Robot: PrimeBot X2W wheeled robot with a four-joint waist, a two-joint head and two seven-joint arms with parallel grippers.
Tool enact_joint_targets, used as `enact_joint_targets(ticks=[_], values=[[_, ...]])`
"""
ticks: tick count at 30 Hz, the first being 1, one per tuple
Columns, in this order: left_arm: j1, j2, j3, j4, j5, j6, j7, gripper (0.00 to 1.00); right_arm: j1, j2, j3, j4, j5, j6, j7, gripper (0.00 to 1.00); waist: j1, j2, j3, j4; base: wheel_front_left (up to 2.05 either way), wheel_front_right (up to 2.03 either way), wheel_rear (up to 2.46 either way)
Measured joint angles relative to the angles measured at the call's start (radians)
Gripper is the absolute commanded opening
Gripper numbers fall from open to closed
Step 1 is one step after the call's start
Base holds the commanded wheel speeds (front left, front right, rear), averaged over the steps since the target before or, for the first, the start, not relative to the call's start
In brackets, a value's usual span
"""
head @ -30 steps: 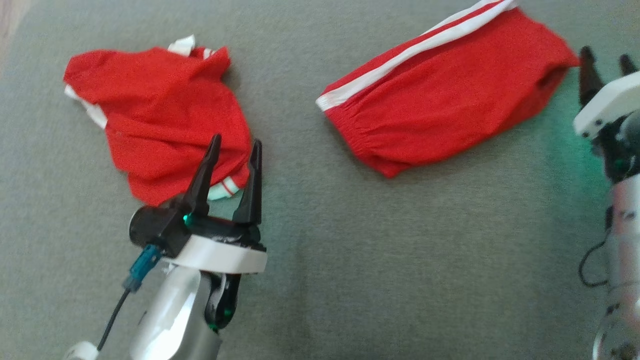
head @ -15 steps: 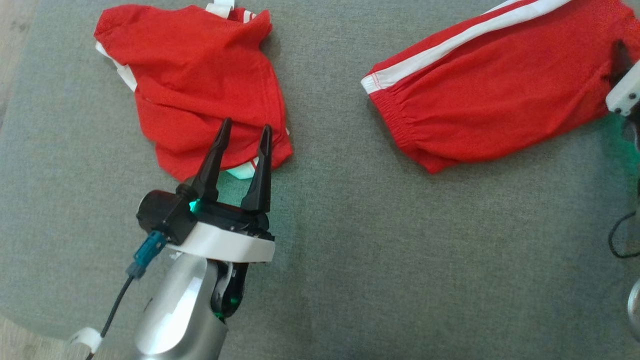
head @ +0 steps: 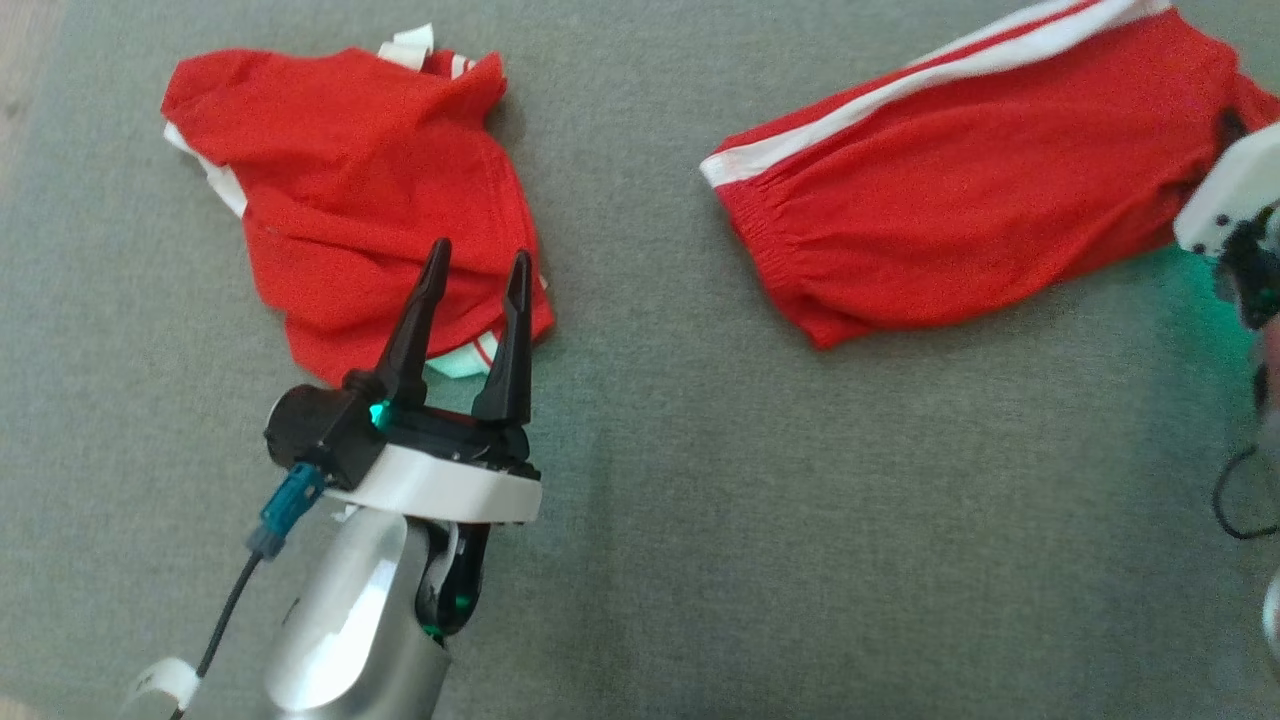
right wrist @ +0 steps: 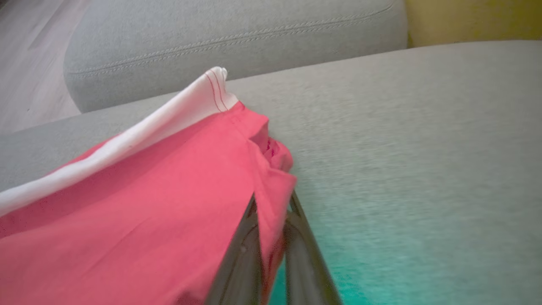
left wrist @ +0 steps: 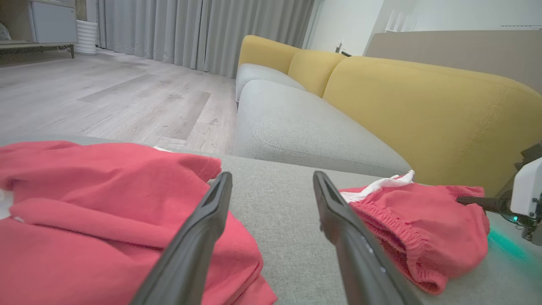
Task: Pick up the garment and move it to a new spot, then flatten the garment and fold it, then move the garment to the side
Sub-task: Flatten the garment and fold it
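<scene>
Grey cushion (head: pixel 700 520): my right jaws pinch an edge of the red shorts (head: pixel 960 200) (cloth between them); left jaws spread by the red shirt (head: pixel 340 190).

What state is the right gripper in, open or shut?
Shut. In its wrist view the right gripper has both fingers nearly together, pinching a fold of the red striped garment between them.
</scene>
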Motion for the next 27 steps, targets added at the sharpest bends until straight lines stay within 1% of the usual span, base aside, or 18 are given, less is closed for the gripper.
enact_joint_targets(ticks=[2,5,8,11,17,19,23,27], values=[[0.005,0.000,0.002,0.001,0.000,0.000,0.000,1.00,0.004,-0.022,0.005,0.012,0.014,0.000,-0.012,0.00,0.0000,0.0000,-0.017,-0.011,0.00,0.00,0.00],[0.017,0.000,0.005,0.001,0.000,0.000,0.000,1.00,0.024,-0.083,-0.001,0.024,0.016,0.000,-0.029,0.00,-0.0001,0.0000,-0.046,-0.027,0.00,0.00,0.00],[0.035,0.000,0.009,0.002,0.000,0.000,0.000,1.00,0.075,-0.135,-0.044,0.042,0.014,0.000,-0.037,0.00,-0.0001,0.0000,-0.076,-0.043,0.00,0.00,0.00],[0.053,0.000,0.014,0.004,0.000,0.000,0.000,1.00,0.137,-0.156,-0.104,0.056,0.003,0.000,-0.051,0.00,-0.0002,0.0000,-0.104,-0.058,0.00,0.00,0.00],[0.078,0.000,0.019,0.005,0.002,0.000,0.000,1.00,0.214,-0.163,-0.247,0.058,-0.028,0.000,-0.099,0.00,-0.0003,0.0000,-0.143,-0.072,0.00,0.00,0.00],[0.085,0.000,0.025,0.005,0.003,0.000,0.000,1.00,0.231,-0.157,-0.281,0.049,-0.040,0.000,-0.118,0.00,-0.0002,0.0000,-0.147,-0.070,0.00,0.00,0.00],[0.099,0.000,0.032,0.005,0.003,-0.001,0.000,1.00,0.235,-0.113,-0.313,0.013,-0.059,0.000,-0.166,0.00,-0.0001,0.0000,-0.152,-0.065,0.00,0.00,0.00],[0.107,0.000,0.034,0.011,0.012,-0.001,0.000,1.00,0.225,-0.058,-0.295,-0.008,-0.057,0.000,-0.213,0.00,0.0000,0.0000,-0.169,-0.060,0.00,0.00,0.00]])
